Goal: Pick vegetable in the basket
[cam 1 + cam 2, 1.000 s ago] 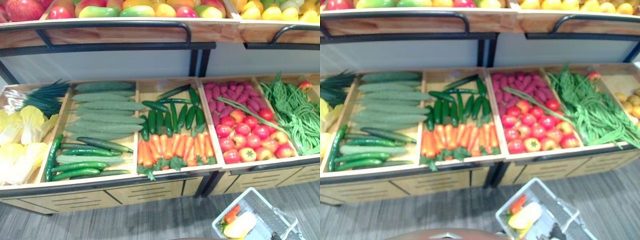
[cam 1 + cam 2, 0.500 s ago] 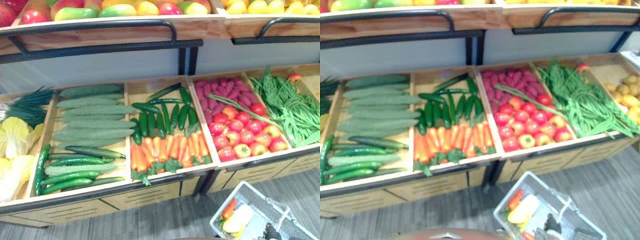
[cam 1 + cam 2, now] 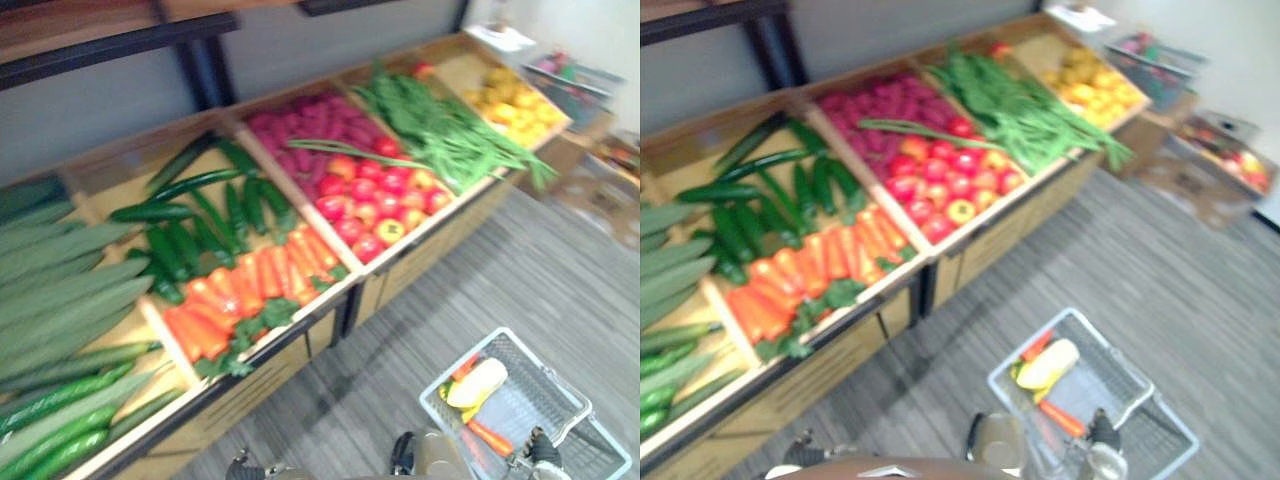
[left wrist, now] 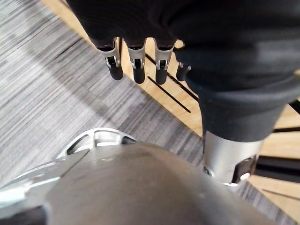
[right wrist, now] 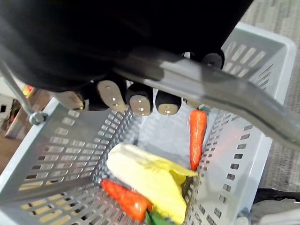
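My right hand point(image 5: 140, 98) is shut on the grey handle point(image 5: 220, 101) of a pale slotted basket point(image 3: 548, 365), which hangs low over the floor at my right. Inside the basket lie a pale yellow cabbage point(image 5: 150, 180), two carrots point(image 5: 198, 136) point(image 5: 126, 199) and a bit of something green. The same hand point(image 3: 1102, 432) shows at the bottom of the right eye view. My left hand point(image 4: 136, 65) hangs by my side with straight fingers and holds nothing. The vegetable stand point(image 3: 380, 275) holds carrots point(image 3: 240, 295), dark cucumbers point(image 3: 190, 225), tomatoes point(image 3: 370, 195) and green beans point(image 3: 440, 130).
The stand runs diagonally from the lower left to the upper right, with long pale cucumbers point(image 3: 60, 290) at the left and yellow produce point(image 3: 510, 100) at its far end. Another basket point(image 3: 575, 85) and boxes point(image 3: 1220, 160) stand beyond it. Grey striped floor point(image 3: 480, 280) lies to the right.
The whole picture has swung to the right, so the camera has moved and the stand now lies slanted. The basket still hangs from my right hand.
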Robot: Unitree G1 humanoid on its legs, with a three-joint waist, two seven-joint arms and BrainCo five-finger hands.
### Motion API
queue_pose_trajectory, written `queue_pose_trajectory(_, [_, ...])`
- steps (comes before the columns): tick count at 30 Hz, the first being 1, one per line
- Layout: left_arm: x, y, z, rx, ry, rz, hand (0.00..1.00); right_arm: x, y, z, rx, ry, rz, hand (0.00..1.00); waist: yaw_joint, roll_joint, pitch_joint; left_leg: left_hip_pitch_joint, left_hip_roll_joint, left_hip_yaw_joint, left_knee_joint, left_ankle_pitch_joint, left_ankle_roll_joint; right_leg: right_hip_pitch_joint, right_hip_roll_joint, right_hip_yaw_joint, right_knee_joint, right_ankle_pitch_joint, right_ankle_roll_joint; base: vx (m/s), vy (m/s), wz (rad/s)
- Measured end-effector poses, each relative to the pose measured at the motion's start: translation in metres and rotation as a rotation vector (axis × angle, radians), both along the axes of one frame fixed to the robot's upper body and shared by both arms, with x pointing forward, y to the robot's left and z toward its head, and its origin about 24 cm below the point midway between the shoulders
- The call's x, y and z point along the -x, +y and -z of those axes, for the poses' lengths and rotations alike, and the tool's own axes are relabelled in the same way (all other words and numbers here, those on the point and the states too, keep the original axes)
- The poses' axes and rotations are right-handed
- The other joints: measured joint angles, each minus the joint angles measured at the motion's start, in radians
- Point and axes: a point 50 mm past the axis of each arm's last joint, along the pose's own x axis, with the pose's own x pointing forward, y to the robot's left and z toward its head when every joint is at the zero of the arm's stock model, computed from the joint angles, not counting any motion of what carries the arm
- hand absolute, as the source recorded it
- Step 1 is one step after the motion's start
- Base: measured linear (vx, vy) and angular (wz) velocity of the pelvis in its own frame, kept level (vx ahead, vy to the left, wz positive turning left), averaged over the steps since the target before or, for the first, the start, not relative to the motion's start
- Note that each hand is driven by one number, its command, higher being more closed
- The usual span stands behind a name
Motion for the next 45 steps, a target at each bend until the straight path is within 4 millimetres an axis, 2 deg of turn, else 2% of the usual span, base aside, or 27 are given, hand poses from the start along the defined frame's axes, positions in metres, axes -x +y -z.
queue_pose_trajectory(1, [-0.003,0.000,-0.001,0.003,-0.010,0.002,0.00,0.001,0.000,0.000,0.000,0.004,0.007,1.00,-0.004,-0.012,0.003,0.015,-0.022,0.024,0.001,0.000,0.000,-0.007,0.005,-0.010,-0.009,0.005,0.005,-0.08,-0.021,-1.33])
queue_pose_trajectory(2, [-0.009,-0.002,-0.001,0.014,-0.024,0.006,0.00,0.001,0.001,0.001,0.000,0.007,0.007,1.00,0.005,-0.012,0.009,0.015,-0.035,0.034,-0.019,-0.003,0.017,0.000,0.040,-0.002,-0.073,0.021,0.021,-0.20,-0.063,-1.83])
queue_pose_trajectory(3, [-0.005,-0.018,0.002,0.072,-0.017,0.005,0.00,-0.005,-0.008,-0.003,0.028,0.003,-0.013,1.00,0.027,0.062,-0.021,-0.013,-0.024,0.053,-0.105,0.020,0.012,0.015,0.103,0.047,-0.162,-0.003,0.027,-0.17,-0.055,-1.78])
queue_pose_trajectory(4, [-0.009,-0.020,0.002,0.077,-0.028,0.019,0.00,-0.005,-0.011,-0.004,0.035,0.007,-0.008,1.00,0.022,0.051,-0.015,-0.016,-0.030,0.088,-0.108,0.032,0.002,-0.003,0.074,0.037,-0.050,-0.078,0.030,-0.11,-0.110,-1.57])
queue_pose_trajectory(5, [-0.016,-0.017,0.000,0.068,-0.040,0.035,0.00,0.002,-0.013,-0.002,0.020,0.037,0.030,1.00,0.008,0.054,-0.017,-0.023,-0.045,0.112,-0.097,0.043,-0.007,0.029,0.007,0.007,0.032,-0.124,0.081,0.06,-0.098,-0.76])
queue_pose_trajectory(6, [-0.016,-0.016,0.000,0.066,-0.037,0.033,0.00,0.003,-0.012,0.000,0.012,0.050,0.034,1.00,0.007,0.043,-0.018,-0.035,-0.045,0.129,-0.080,0.042,-0.006,0.059,-0.013,-0.001,-0.009,-0.145,0.117,0.05,-0.256,-0.93])
queue_pose_trajectory(7, [-0.018,-0.013,-0.001,0.059,-0.040,0.036,0.00,0.002,-0.009,0.001,0.002,0.055,0.027,1.00,0.012,0.033,-0.018,-0.063,-0.026,0.153,-0.027,0.040,-0.006,0.079,0.013,-0.029,-0.116,-0.164,0.138,0.02,-0.274,-0.99])
queue_pose_trajectory(8, [-0.018,-0.014,-0.001,0.062,-0.041,0.036,0.00,0.000,-0.007,0.001,0.001,0.061,0.006,1.00,0.016,0.041,-0.021,-0.075,-0.004,0.160,0.000,0.040,-0.005,0.090,0.046,-0.035,-0.190,-0.159,0.129,0.04,-0.389,-1.42])
queue_pose_trajectory(9, [-0.019,-0.013,-0.001,0.059,-0.043,0.038,0.00,0.000,-0.005,0.003,-0.009,0.076,-0.003,1.00,0.020,0.040,-0.020,-0.075,0.059,0.169,0.100,0.040,-0.006,0.123,0.092,-0.011,-0.282,-0.154,0.121,0.04,-0.272,-1.04])
queue_pose_trajectory(10, [-0.019,-0.013,-0.001,0.059,-0.043,0.038,0.00,0.000,-0.005,0.003,-0.009,0.078,-0.003,1.00,0.020,0.040,-0.020,-0.075,0.061,0.169,0.110,0.040,-0.006,0.125,0.093,-0.010,-0.286,-0.153,0.121,0.00,-0.253,-0.98])
queue_pose_trajectory(11, [-0.020,-0.012,-0.001,0.056,-0.044,0.041,0.00,0.004,-0.002,0.005,-0.018,0.090,-0.001,1.00,0.018,0.038,-0.017,-0.084,0.112,0.169,0.189,0.015,-0.026,0.154,0.114,0.000,-0.325,-0.153,0.115,-0.07,-0.108,-0.50])
queue_pose_trajectory(12, [-0.021,-0.019,-0.001,0.068,-0.048,0.053,0.00,0.009,-0.007,0.004,-0.005,0.101,0.004,1.00,-0.005,0.062,-0.021,-0.079,0.110,0.146,0.112,0.030,-0.021,0.165,0.129,0.008,-0.326,-0.153,0.115,-0.10,-0.076,-0.52])
queue_pose_trajectory(15, [-0.023,-0.022,0.000,0.072,-0.048,0.047,0.00,0.008,-0.007,0.004,0.003,0.101,-0.013,1.00,-0.031,0.083,-0.026,-0.043,0.133,0.155,0.140,0.060,-0.030,0.195,0.142,0.011,-0.351,-0.153,0.115,-0.06,-0.045,-0.37])
queue_pose_trajectory(17, [-0.026,-0.021,0.000,0.070,-0.053,0.030,0.00,0.009,-0.006,0.004,0.009,0.107,-0.035,1.00,-0.031,0.081,-0.020,-0.013,0.156,0.174,0.202,0.068,-0.035,0.220,0.152,0.039,-0.367,-0.150,0.113,-0.06,-0.017,-0.54])
queue_pose_trajectory(19, [-0.025,-0.020,0.000,0.064,-0.057,-0.007,0.00,0.006,-0.005,0.003,0.017,0.109,-0.074,1.00,-0.026,0.072,-0.015,-0.006,0.159,0.087,0.270,0.113,-0.033,0.243,0.151,0.108,-0.387,-0.136,0.107,-0.01,0.006,-0.87])
queue_pose_trajectory(20, [-0.025,-0.016,-0.001,0.059,-0.070,-0.060,0.00,-0.002,-0.004,0.002,0.025,0.096,-0.110,1.00,-0.017,0.052,-0.006,-0.065,0.114,-0.105,0.297,0.107,-0.021,0.244,0.126,0.174,-0.384,-0.136,0.106,0.02,0.077,-1.32])
queue_pose_trajectory(21, [-0.023,-0.015,-0.001,0.058,-0.077,-0.108,0.00,-0.011,-0.008,-0.001,0.045,0.086,-0.143,1.00,-0.003,0.047,-0.003,-0.088,-0.019,-0.364,0.183,0.051,-0.038,0.230,0.094,0.257,-0.386,-0.129,0.114,0.01,0.116,-1.50])
queue_pose_trajectory(23, [-0.021,-0.018,0.000,0.063,-0.078,-0.150,0.00,-0.017,-0.005,-0.002,0.045,0.075,-0.170,1.00,0.012,0.049,-0.003,-0.100,-0.109,-0.559,0.082,0.030,-0.041,0.226,0.088,0.338,-0.412,-0.103,0.120,-0.01,0.175,-1.47])
queue_pose_trajectory(24, [-0.019,-0.018,0.000,0.061,-0.078,-0.161,0.00,-0.016,-0.001,-0.001,0.034,0.068,-0.169,1.00,0.021,0.050,-0.003,-0.103,-0.133,-0.666,0.002,0.034,-0.044,0.228,0.095,0.388,-0.442,-0.083,0.131,-0.02,0.217,-1.28])
queue_pose_trajectory(26, [-0.018,-0.016,0.000,0.055,-0.083,-0.182,0.00,-0.015,0.000,0.000,0.032,0.070,-0.165,1.00,0.023,0.060,-0.002,-0.117,-0.134,-0.735,-0.064,0.062,-0.056,0.226,0.112,0.423,-0.461,-0.069,0.152,-0.04,0.215,-0.94])
queue_pose_trajectory(27, [-0.018,-0.019,0.001,0.064,-0.081,-0.194,0.00,-0.016,-0.003,-0.001,0.044,0.067,-0.165,1.00,0.025,0.080,0.004,-0.123,-0.123,-0.779,-0.100,0.097,-0.067,0.226,0.133,0.444,-0.482,-0.061,0.168,-0.04,0.314,-0.70])
queue_pose_trajectory(29, [-0.019,-0.014,0.000,0.053,-0.078,-0.190,0.00,-0.013,0.001,0.001,0.035,0.066,-0.166,1.00,0.024,0.062,-0.007,-0.128,-0.151,-0.784,-0.128,0.071,-0.056,0.227,0.109,0.458,-0.523,-0.047,0.188,-0.01,0.289,-0.25])
queue_pose_trajectory(31, [-0.019,-0.004,-0.001,0.024,-0.080,-0.194,0.00,-0.013,0.012,0.004,0.010,0.056,-0.161,1.00,0.024,0.014,-0.004,-0.149,-0.195,-0.780,-0.132,0.072,-0.027,0.222,0.065,0.458,-0.551,-0.023,0.217,0.03,0.194,0.14])
queue_pose_trajectory(33, [-0.014,-0.001,-0.001,0.012,-0.064,-0.195,0.00,-0.012,0.016,0.005,0.000,0.056,-0.157,1.00,0.027,-0.003,-0.011,-0.144,-0.218,-0.770,-0.145,0.078,-0.014,0.223,0.043,0.458,-0.557,-0.018,0.223,0.09,0.162,0.08])
queue_pose_trajectory(37, [-0.008,-0.003,0.001,0.015,-0.043,-0.197,0.00,-0.021,0.026,0.004,-0.001,0.031,-0.215,1.00,0.050,-0.005,-0.016,-0.102,-0.226,-0.728,-0.182,0.075,-0.009,0.225,0.038,0.459,-0.556,-0.016,0.226,0.11,0.045,-0.27])
queue_pose_trajectory(43, [-0.009,-0.003,0.002,0.005,-0.032,-0.155,0.00,-0.022,0.028,0.004,-0.004,0.026,-0.226,1.00,0.058,-0.009,-0.022,-0.061,-0.208,-0.698,-0.212,0.066,-0.019,0.224,0.065,0.456,-0.543,-0.014,0.224,0.10,-0.026,-0.19])
queue_pose_trajectory(45, [-0.009,-0.004,0.002,0.010,-0.024,-0.150,0.00,-0.020,0.028,0.005,-0.012,0.028,-0.201,1.00,0.059,-0.006,-0.024,-0.041,-0.198,-0.690,-0.210,0.065,-0.019,0.203,0.076,0.447,-0.481,-0.015,0.223,0.06,-0.018,-0.21])
